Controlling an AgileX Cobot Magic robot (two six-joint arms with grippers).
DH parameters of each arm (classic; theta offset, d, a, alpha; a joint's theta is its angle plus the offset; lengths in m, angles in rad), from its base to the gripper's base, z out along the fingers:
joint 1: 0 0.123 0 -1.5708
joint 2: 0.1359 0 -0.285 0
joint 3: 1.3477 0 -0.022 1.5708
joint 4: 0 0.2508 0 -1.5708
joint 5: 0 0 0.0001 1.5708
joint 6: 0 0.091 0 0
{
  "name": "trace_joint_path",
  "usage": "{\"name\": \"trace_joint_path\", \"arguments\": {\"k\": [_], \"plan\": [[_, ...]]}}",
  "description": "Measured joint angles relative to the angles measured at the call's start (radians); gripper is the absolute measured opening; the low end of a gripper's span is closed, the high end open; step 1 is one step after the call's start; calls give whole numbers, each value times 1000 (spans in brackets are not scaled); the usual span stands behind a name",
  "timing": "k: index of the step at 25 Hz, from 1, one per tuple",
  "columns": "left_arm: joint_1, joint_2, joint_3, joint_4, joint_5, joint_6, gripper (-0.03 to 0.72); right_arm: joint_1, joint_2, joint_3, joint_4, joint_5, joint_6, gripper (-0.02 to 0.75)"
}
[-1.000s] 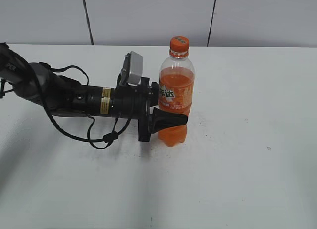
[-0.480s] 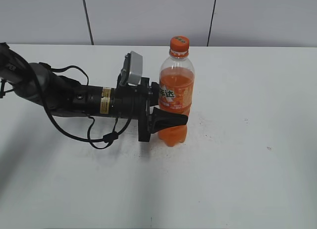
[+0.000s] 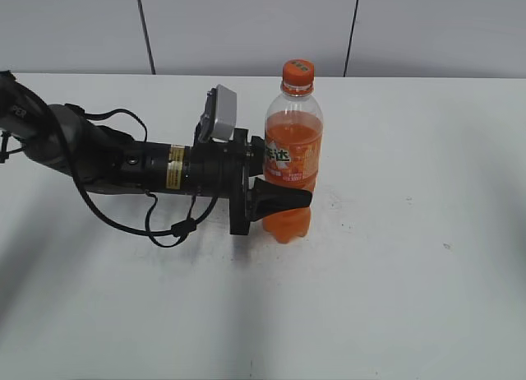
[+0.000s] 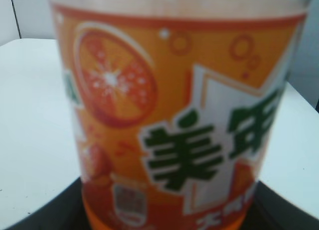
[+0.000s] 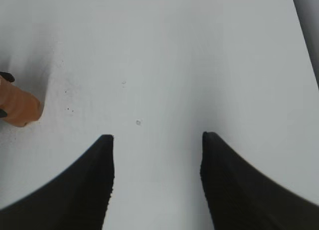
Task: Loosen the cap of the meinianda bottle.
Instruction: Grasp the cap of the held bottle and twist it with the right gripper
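The meinianda bottle [image 3: 292, 162] stands upright on the white table [image 3: 411, 232], full of orange drink, with its orange cap [image 3: 297, 72] on top. My left gripper [image 3: 283, 192] reaches in from the left and is shut on the bottle's waisted lower body, below the label. The left wrist view is filled by the bottle's orange label [image 4: 174, 125], blurred; the jaws show only as dark corners. My right gripper [image 5: 157, 140] is open and empty above bare table; it does not show in the exterior view. The bottle's base [image 5: 17, 108] shows at the far left of the right wrist view.
The left arm with its cables [image 3: 123, 166] lies across the left half of the table. A grey panelled wall [image 3: 246, 26] stands behind the table's far edge. A few small specks [image 5: 138, 122] mark the tabletop.
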Motion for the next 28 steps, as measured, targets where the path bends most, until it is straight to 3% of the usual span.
{"name": "trace_joint_path", "arguments": {"k": [6, 12, 17, 20, 28], "plan": [[0, 1, 0, -12, -2, -1, 406, 0, 338, -240, -5, 183, 12, 419], [0, 1, 0, -27, 1, -3, 405, 0, 594, -454, -5, 194, 71, 419], [0, 1, 0, -27, 1, -3, 405, 20, 683, -516, 64, 195, 144, 419], [0, 1, 0, -26, 1, -3, 405, 97, 709, -540, 68, 197, 208, 419], [0, 1, 0, -24, 2, -3, 405, 396, 824, -692, 58, 199, 401, 419]]}}
